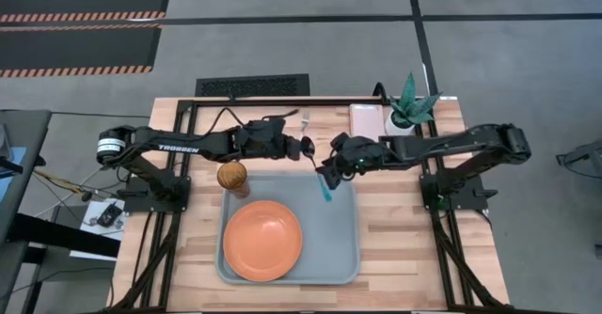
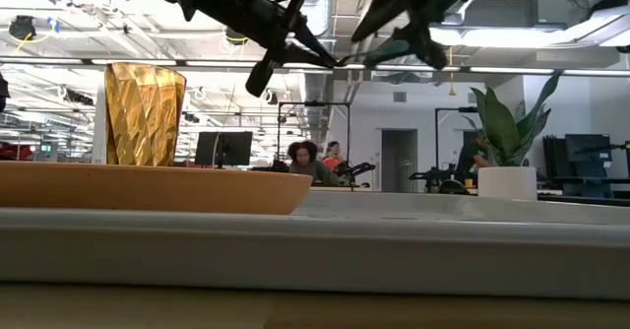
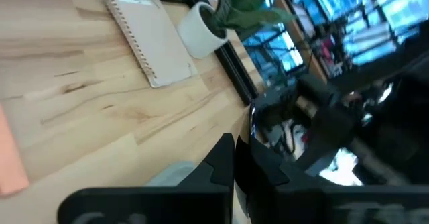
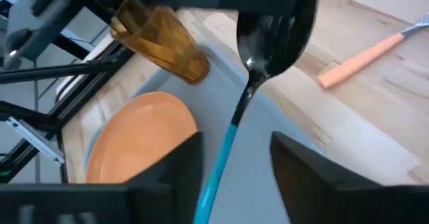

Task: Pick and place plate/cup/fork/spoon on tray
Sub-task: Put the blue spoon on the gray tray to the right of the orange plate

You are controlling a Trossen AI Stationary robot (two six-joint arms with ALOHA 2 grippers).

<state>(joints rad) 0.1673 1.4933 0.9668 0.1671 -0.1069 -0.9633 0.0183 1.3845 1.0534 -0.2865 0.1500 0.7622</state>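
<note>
- The spoon is the step in hand. The spoon [image 4: 268, 39] hangs over the far part of the tray [image 1: 334, 258], bowl up, with its teal handle slanting down toward the tray floor.
- The left gripper [image 1: 308, 149] is over the tray's far edge. Its jaws seem pinched on the spoon's bowl, though the dark bowl merges with the dark fingers in the right wrist view, so I take this from how the spoon hangs.
- The right gripper [image 4: 231, 177] is just inside the tray's far edge, beside the left one. Its jaws are spread, and the teal handle passes between them with a gap on either side — it grips nothing.
- Judged from this, the next move calls for one of two things. Either the spoon is lowered until it lies flat on the bare tray floor on the side away from the plate and is let go, or the right jaws close on the handle before the bowl is freed.
- The plate [image 1: 262, 241] already lies in the tray, on its near-left part.
- The cup [image 1: 231, 175] stands upright at the tray's far-left corner — I cannot tell whether it is inside the rim or just outside it.
- The fork [image 4: 362, 58] lies on the wood beyond the tray's far edge, well apart from the tray and not yet picked.
- Count of task things: one tray, one plate, one cup, one spoon, one fork.
- Count of other things: one potted plant [image 1: 411, 102] and one white rectangular piece [image 1: 367, 118], both beyond the tray's far-right corner.
</note>
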